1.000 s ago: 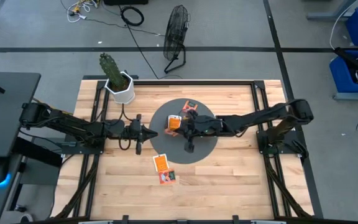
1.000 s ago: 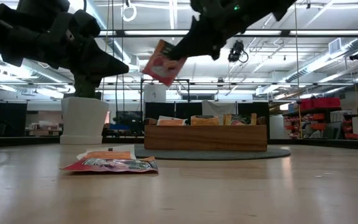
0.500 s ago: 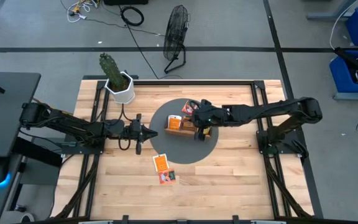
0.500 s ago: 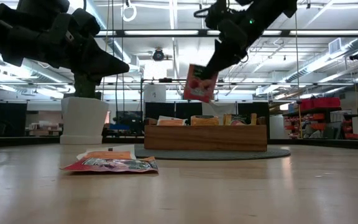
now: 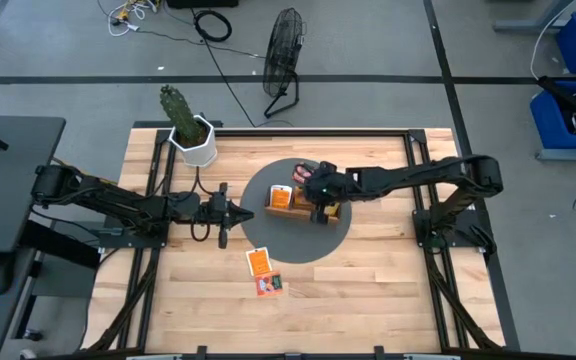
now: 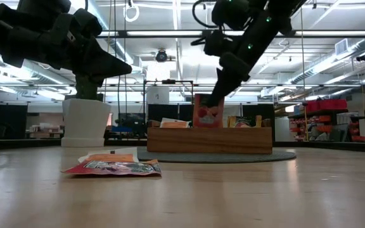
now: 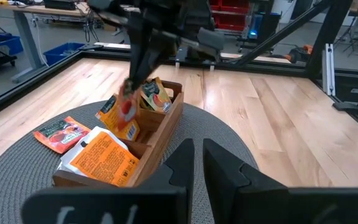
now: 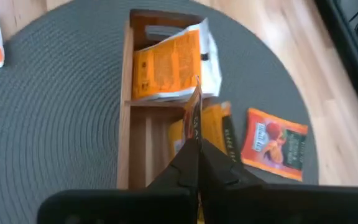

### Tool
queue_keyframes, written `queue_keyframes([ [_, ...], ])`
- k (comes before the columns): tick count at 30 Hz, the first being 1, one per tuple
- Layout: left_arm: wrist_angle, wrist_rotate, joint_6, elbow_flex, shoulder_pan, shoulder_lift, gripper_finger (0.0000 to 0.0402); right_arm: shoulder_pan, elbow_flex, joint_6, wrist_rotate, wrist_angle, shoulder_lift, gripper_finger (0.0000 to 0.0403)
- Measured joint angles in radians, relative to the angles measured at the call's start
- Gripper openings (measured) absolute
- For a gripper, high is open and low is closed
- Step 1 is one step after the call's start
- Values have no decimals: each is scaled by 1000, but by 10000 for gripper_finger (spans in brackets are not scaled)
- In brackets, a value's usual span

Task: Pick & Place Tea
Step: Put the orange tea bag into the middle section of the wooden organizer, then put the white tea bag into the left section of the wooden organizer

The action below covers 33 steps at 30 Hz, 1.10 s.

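The wooden tray (image 5: 332, 212) stands on a round grey mat (image 5: 278, 242) and holds several orange tea sachets (image 8: 173, 62). My right gripper (image 6: 217, 95) is over the tray, shut on a red-orange tea sachet (image 6: 209, 113). Another sachet (image 8: 277, 144) lies flat on the mat beside the tray. Two more sachets (image 5: 262, 272) lie flat on the bare wood near the front. My left gripper (image 7: 197, 155) waits left of the mat, pointing at the tray, its fingers almost together with nothing between them. My right gripper pinches the sachet's upper edge (image 6: 214, 97) between its two fingers, which slant down from the table's right side. The sachet hangs upright below the fingers (image 8: 188, 163), seen edge-on from the wrist. Its lower end (image 6: 208, 125) is at the level of the tray's rim.
A white pot with a cactus (image 5: 193, 140) stands at the table's far left corner. Black frame rails (image 5: 413, 170) run along the far and side edges. A fan (image 5: 284, 60) stands on the floor beyond the table.
My right gripper has swung toward the table's right edge and come down, tipping more steeply downward. The held sachet, high and tilted above the tray's left end a second ago, now hangs upright over the tray with its lower end at the rim.
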Motion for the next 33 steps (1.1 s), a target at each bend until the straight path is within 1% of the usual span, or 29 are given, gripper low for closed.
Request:
queue_keyframes([
  [10, -2, 0, 0, 0, 0, 0, 39, -2, -1, 2, -30, 5, 52, 0],
  [12, -4, 0, 0, 0, 0, 0, 39, -7, 0, 6, -67, -5, 64, 0],
  [14, -6, 0, -1, 0, 0, 0, 39, -11, 0, 9, -75, -2, 83, 0],
  [18, -7, 1, -18, 0, 0, 0, 39, -15, 0, 30, -68, 7, 94, 2],
  [20, -6, 1, -23, 0, 0, 0, 39, -15, 0, 32, -53, 13, 96, 9],
  [23, -7, 1, -23, 0, 0, 0, 39, -7, 0, 32, 14, 18, 95, 32],
  [27, -7, 1, -26, 0, 0, 0, 39, 10, 0, 1, 172, 22, 95, 80],
  [29, -8, 1, -26, 0, 0, 0, 39, 18, 0, -16, 192, 27, 95, 107],
  [33, -8, 1, -28, 0, 0, 0, 39, 39, 1, -29, 186, 40, 92, 156],
])
